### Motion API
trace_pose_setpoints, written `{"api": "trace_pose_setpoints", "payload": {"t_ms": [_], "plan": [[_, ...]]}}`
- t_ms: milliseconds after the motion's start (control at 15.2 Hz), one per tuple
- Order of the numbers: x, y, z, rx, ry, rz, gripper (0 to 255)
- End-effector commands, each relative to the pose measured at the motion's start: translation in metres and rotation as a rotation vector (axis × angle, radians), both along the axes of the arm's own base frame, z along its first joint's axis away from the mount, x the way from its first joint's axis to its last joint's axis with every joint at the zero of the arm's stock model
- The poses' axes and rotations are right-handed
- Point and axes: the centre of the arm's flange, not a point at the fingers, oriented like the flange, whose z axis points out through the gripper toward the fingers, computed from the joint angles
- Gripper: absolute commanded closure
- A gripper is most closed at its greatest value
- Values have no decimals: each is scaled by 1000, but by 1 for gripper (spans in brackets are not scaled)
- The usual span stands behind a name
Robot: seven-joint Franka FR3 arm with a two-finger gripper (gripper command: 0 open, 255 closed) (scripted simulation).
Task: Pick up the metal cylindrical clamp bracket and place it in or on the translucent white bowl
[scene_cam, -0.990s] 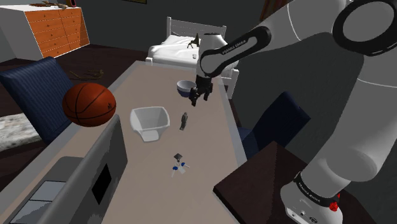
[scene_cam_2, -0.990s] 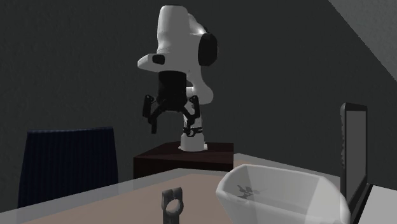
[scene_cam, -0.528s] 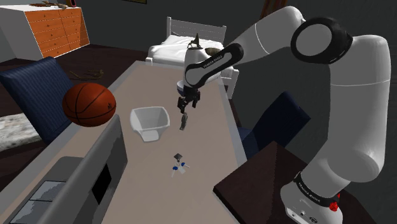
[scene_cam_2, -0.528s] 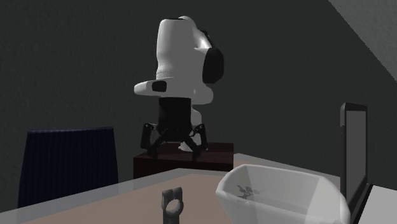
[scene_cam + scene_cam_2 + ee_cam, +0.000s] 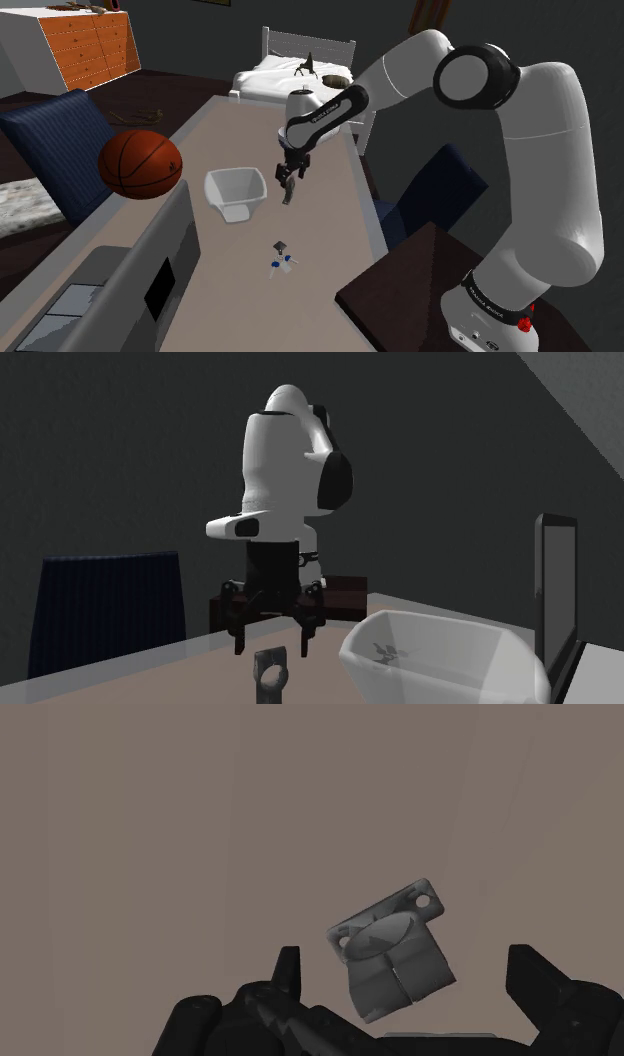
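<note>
My fingers [image 5: 545,994] stand apart, holding nothing, poised just above the clamp bracket [image 5: 390,959]. It sits on the bench [image 5: 200,824] in the gap between them, untouched. It looks like grey metal, so I judge it stiff, dense for its size, and smooth enough on its rounded sides to slip. I'd take it across the split body under the holed flange, wrist squared to it. The white bowl [image 5: 214,182] waits near.

Arm [image 5: 520,150] outstretched, fingers [image 5: 550,996] apart, downward
</note>
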Motion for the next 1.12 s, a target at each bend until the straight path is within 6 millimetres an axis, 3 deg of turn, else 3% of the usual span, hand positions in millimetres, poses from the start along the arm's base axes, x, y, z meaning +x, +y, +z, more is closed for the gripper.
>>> {"api": "trace_pose_setpoints", "payload": {"t_ms": [0,462,528,1056], "plan": [[-1,0,-9,0,0,0,0],[0,0,-9,0,0,0,0],[0,0,-9,0,0,0,255],[0,1,-9,0,0,0,255]]}}
